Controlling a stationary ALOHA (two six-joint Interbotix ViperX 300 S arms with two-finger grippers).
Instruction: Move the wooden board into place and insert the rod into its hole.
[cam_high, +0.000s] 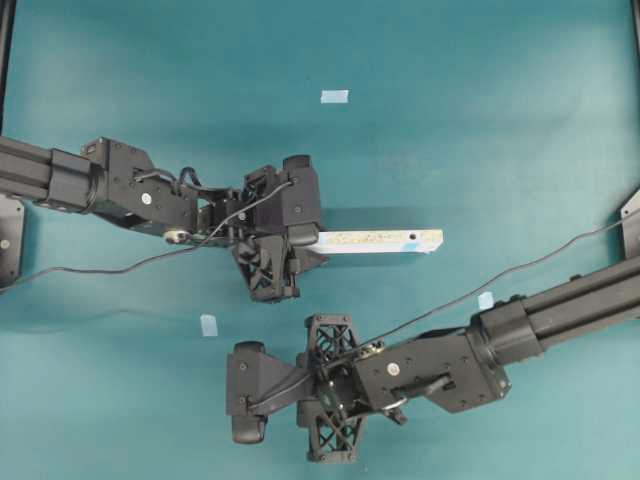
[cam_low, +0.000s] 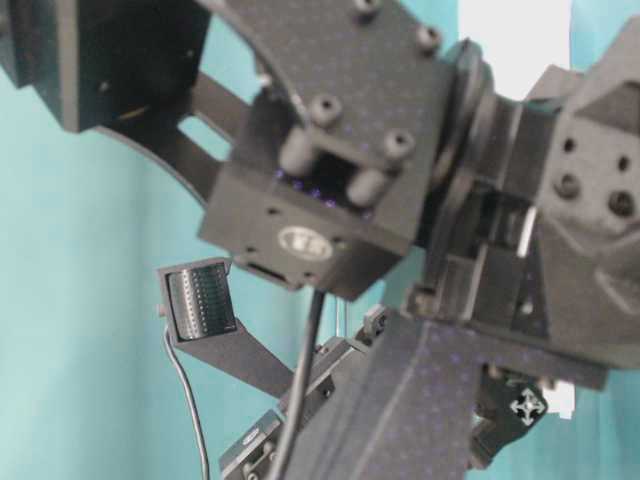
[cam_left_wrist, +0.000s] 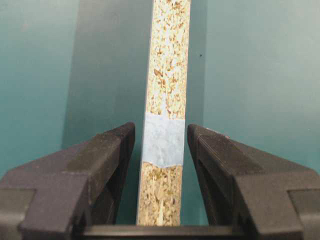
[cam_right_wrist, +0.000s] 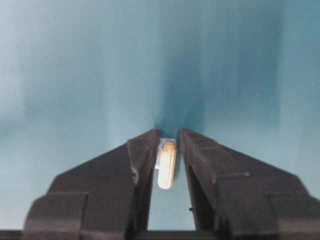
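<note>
Between the right claw (cam_right_wrist: 170, 145) fingers lies the rod (cam_right_wrist: 166, 164), grip uncertain; left claw (cam_left_wrist: 161, 137) clamps the wooden board (cam_left_wrist: 169, 75), hole visible from overhead.

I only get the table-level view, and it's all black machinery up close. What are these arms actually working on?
Observer: The left wrist camera shows a wooden board standing on edge, one end between the fingers of the left gripper.
Operator: Is there anything special about that board?
Observer: From overhead, there's a small dark hole near its far end, away from the gripper.
Operator: And the other arm?
Observer: Its wrist camera shows the right gripper flanking a tiny cream rod that lies on the teal table, with a sliver of gap on one side.
</note>
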